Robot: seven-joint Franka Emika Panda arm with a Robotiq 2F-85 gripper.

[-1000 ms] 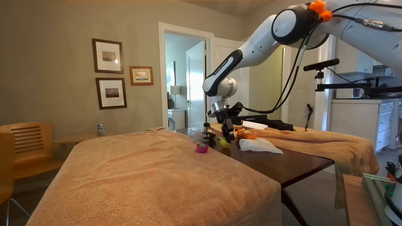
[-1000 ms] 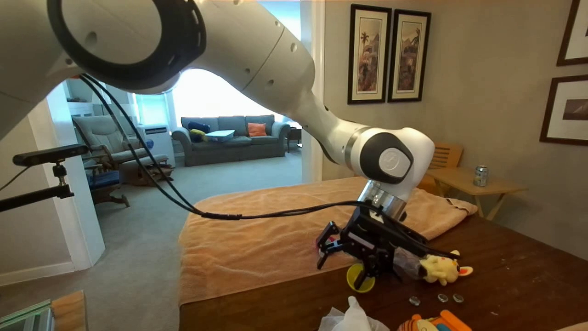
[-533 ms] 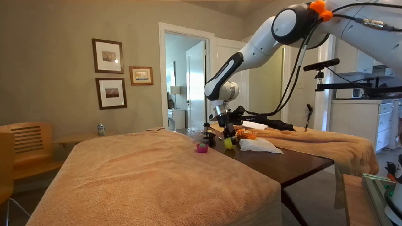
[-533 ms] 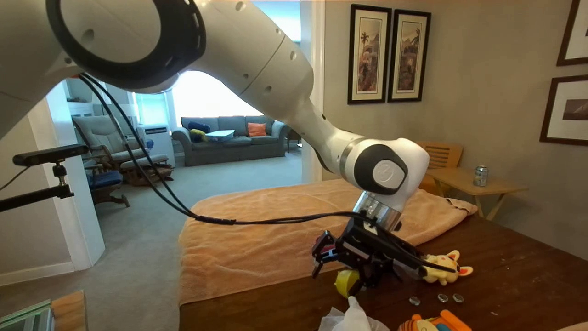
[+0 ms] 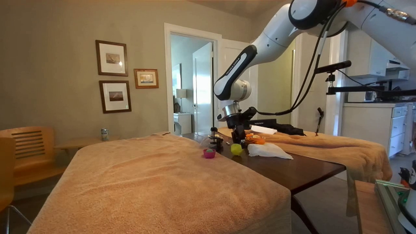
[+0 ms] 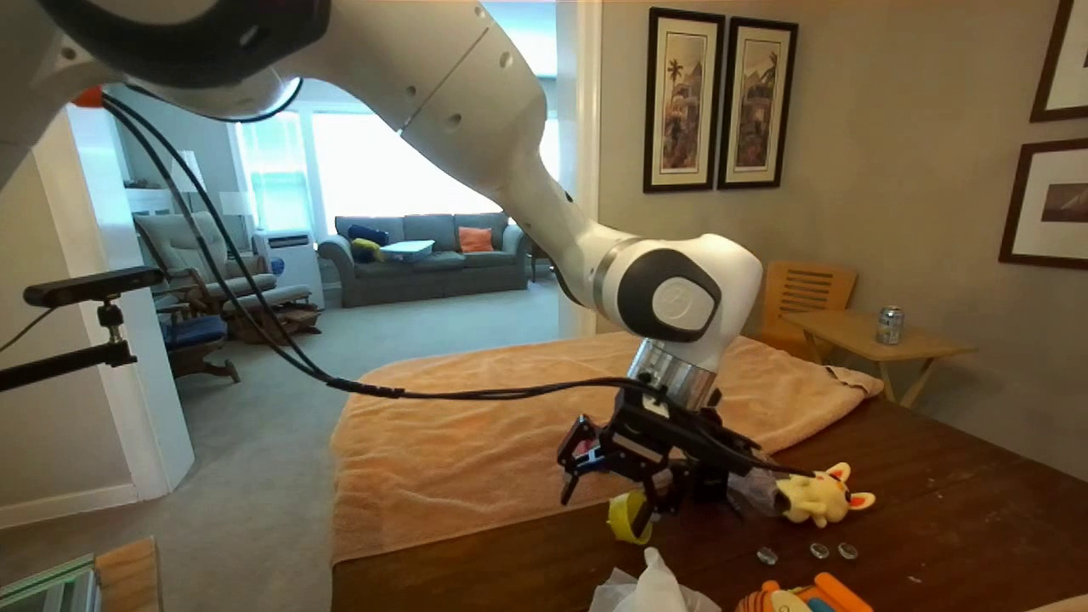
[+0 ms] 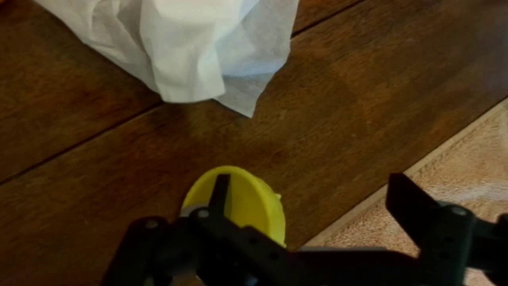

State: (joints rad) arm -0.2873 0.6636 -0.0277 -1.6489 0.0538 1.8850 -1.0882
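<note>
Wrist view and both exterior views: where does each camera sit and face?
Wrist view: just behind the gripper, looking down at the dark table; its open fingers show at the bottom, one across the yellow cup.
In an exterior view: slightly above the towel, looking across it toward the doorway; the arm shows at upper right.
In an exterior view: above table height, looking toward the sofa; the arm slopes down from upper left.
Both exterior views share the can and arm; all three, gripper and yellow cup.
</note>
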